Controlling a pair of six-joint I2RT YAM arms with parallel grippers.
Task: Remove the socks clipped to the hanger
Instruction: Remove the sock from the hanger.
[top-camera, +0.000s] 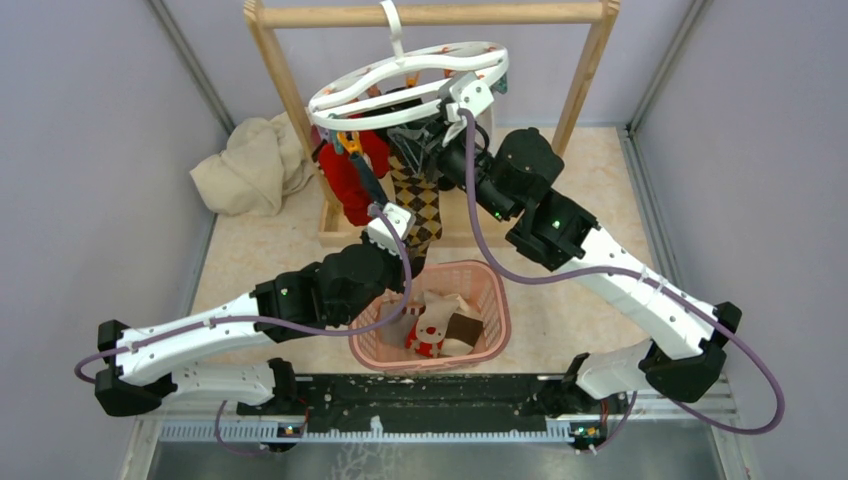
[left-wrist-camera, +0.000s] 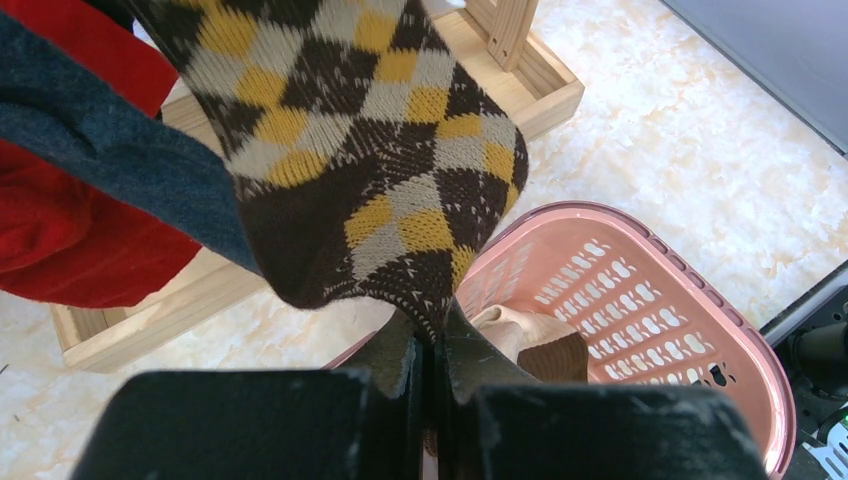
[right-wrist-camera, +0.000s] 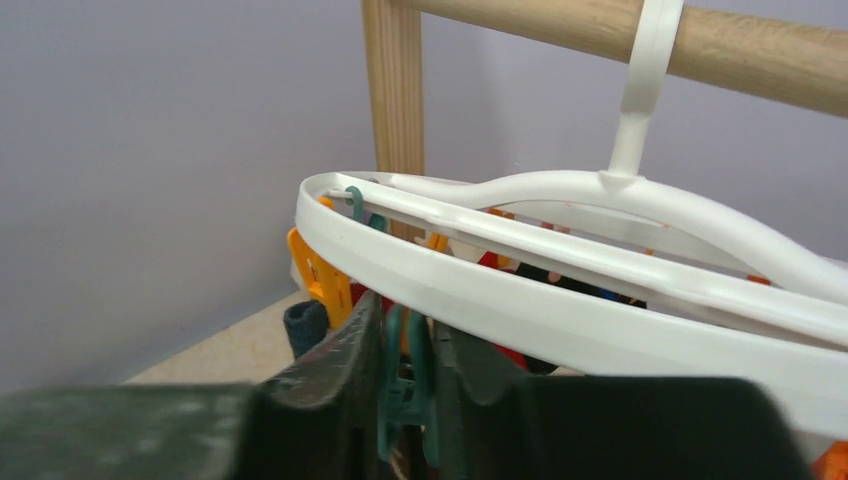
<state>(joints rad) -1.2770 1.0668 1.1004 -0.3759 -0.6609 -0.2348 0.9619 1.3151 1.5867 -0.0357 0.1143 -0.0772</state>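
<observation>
the left arm reaches low over the basket (left-wrist-camera: 700, 290), left gripper (left-wrist-camera: 432, 335) clamped on the toe of the argyle sock (left-wrist-camera: 380, 150), which hangs beside a red sock (left-wrist-camera: 70, 220). farther back the right arm is raised, right gripper (right-wrist-camera: 405, 330) squeezing a teal clip (right-wrist-camera: 405, 390) under the rim of the hanger (right-wrist-camera: 560, 310), which hooks over the rail (right-wrist-camera: 740, 45).

The hanger (top-camera: 345, 93) hangs from the wooden rail (top-camera: 430, 14) at the back of the worktop (top-camera: 590, 180), with the socks (top-camera: 350, 185) under it. My left pincer (left-wrist-camera: 432, 345) grips the toe of the nearest sock (left-wrist-camera: 370, 150), above the basket (top-camera: 498, 300), which sits before the wooden rail, between my arms. My right pincer (right-wrist-camera: 405, 350) squeezes a clip (right-wrist-camera: 405, 390) under the hanger's front rim. A cloth heap (top-camera: 250, 165) lies left of the wooden rail.
</observation>
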